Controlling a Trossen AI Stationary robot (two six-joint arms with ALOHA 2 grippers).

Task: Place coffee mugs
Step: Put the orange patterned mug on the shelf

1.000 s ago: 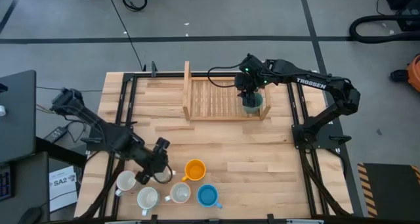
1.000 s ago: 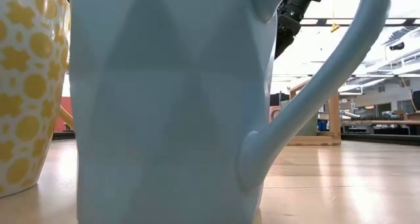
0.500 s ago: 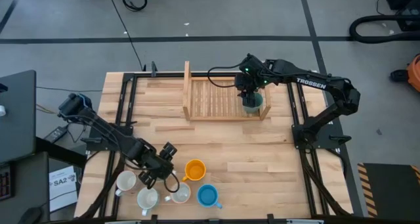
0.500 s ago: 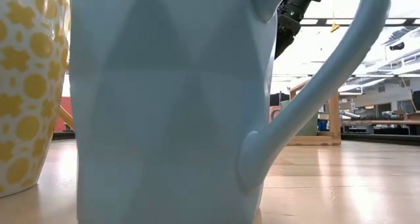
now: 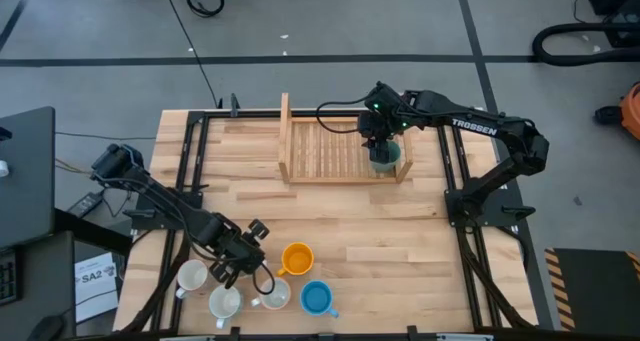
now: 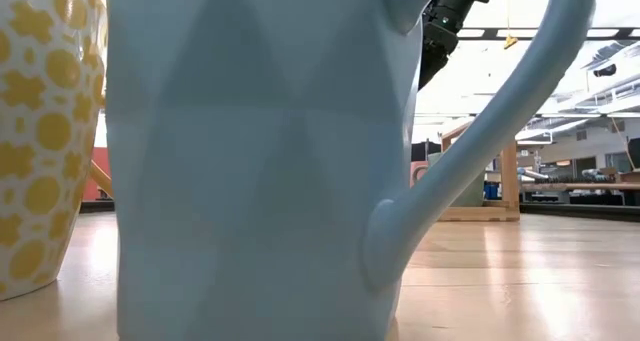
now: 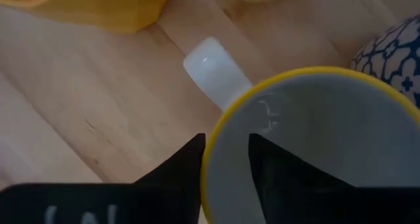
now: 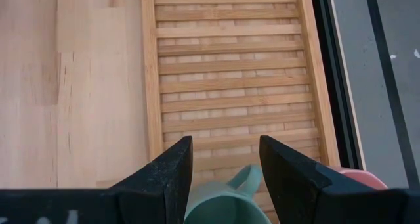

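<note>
My left gripper is down among the mugs at the table's near left and is closing on a white mug with a yellow rim. Around it stand cream mugs, an orange mug and a blue mug. My right gripper is open just above a teal mug that stands in the wooden rack. The teal mug's handle shows between that gripper's fingers. A pink mug stands beside the teal mug. My left gripper is around the mug's wall at the rim, close beside the white handle. One finger is inside the mug and one is outside. The fingers come from above, pointing down. The mug is upright; whether it is off the table I cannot tell.
The low view is filled by a pale blue mug, with a yellow-dotted mug beside it. A blue-patterned mug stands close by the yellow-rimmed one. Bare wood lies between the mug group and the rack. Black frame rails run along the table's sides.
My left gripper has gone toward the table's near edge and down onto the yellow-rimmed mug among the cream mugs, most of the way in the first half second.
</note>
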